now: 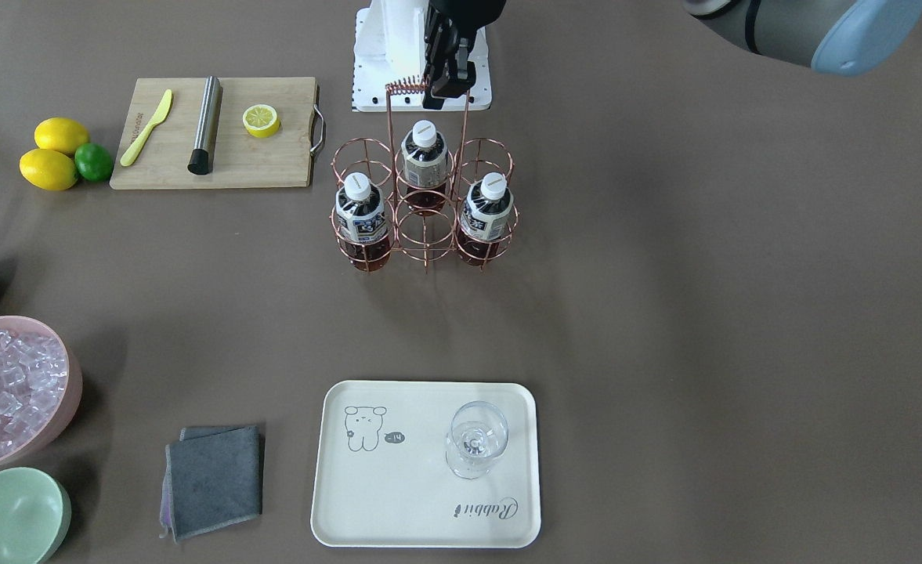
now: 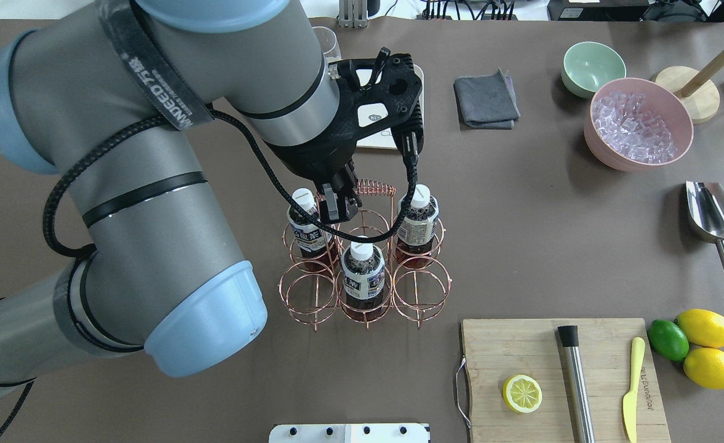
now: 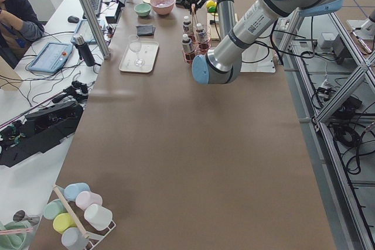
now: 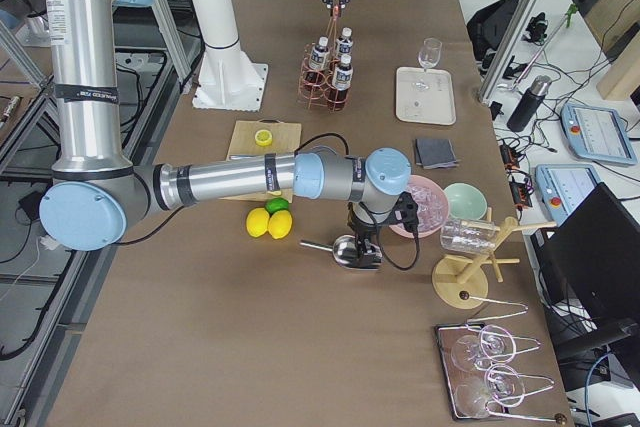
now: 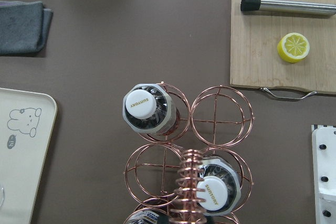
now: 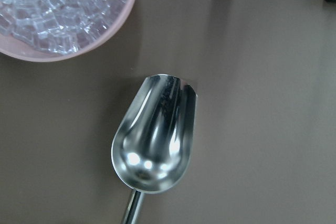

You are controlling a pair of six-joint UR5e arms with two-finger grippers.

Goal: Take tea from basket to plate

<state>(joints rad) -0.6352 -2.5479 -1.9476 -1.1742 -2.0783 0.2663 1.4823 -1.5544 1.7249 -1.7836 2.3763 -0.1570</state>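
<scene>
The copper wire basket (image 1: pixel 427 249) hangs just above mid-table with three tea bottles in it: one at the back middle (image 1: pixel 425 157) and two at the front corners (image 1: pixel 360 207) (image 1: pixel 488 205). My left gripper (image 1: pixel 449 88) sits at the top of the basket's coiled handle (image 2: pixel 371 187), and its fingers look closed on it. In the left wrist view the coil (image 5: pixel 191 192) runs straight under the camera. The cream plate (image 1: pixel 398 493) lies nearer the operators' side with a wine glass (image 1: pixel 475 439) standing on it. My right gripper (image 4: pixel 362 242) hovers over a steel scoop (image 6: pixel 155 140); I cannot tell if it is open or shut.
A wooden cutting board (image 1: pixel 272 164) holds a half lemon, a yellow knife and a steel rod. Two lemons and a lime (image 1: pixel 94 162) lie beside it. A pink bowl of ice (image 1: pixel 6 392), a pale green bowl (image 1: pixel 10 517) and a grey cloth (image 1: pixel 214 478) lie near the plate.
</scene>
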